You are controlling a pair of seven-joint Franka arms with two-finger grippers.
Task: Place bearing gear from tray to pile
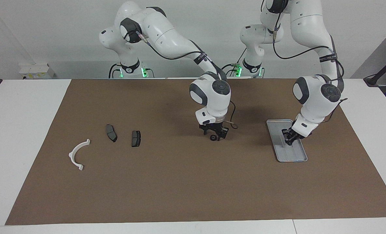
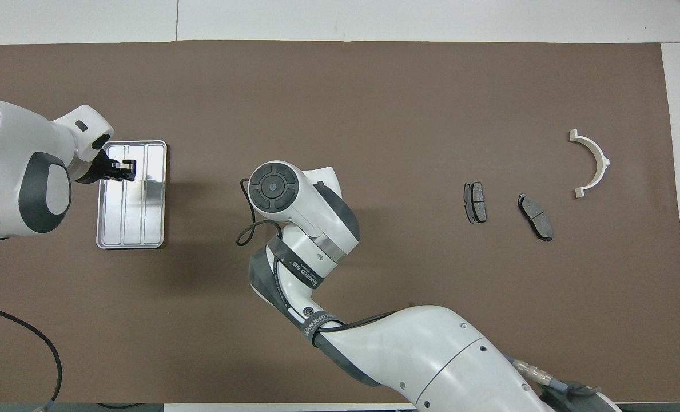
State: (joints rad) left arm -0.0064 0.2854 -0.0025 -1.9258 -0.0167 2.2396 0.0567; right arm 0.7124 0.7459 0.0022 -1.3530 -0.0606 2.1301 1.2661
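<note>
The silver-grey tray (image 1: 292, 155) lies on the mat toward the left arm's end of the table; it also shows in the overhead view (image 2: 145, 220), with nothing in it. My left gripper (image 1: 289, 139) hangs low over the tray's far half, also in the overhead view (image 2: 123, 167). My right gripper (image 1: 215, 136) is over the middle of the mat, closing on a small black round bearing gear (image 1: 214, 138) on the mat. In the overhead view the right arm's own wrist hides them. The pile is a white half-ring bracket (image 1: 77, 154) and two dark brake pads (image 1: 111, 132) (image 1: 136, 138).
A brown mat (image 1: 180, 188) covers most of the white table. The pile lies toward the right arm's end, with open mat between it and my right gripper. A black cable loops at my right wrist (image 2: 248, 229).
</note>
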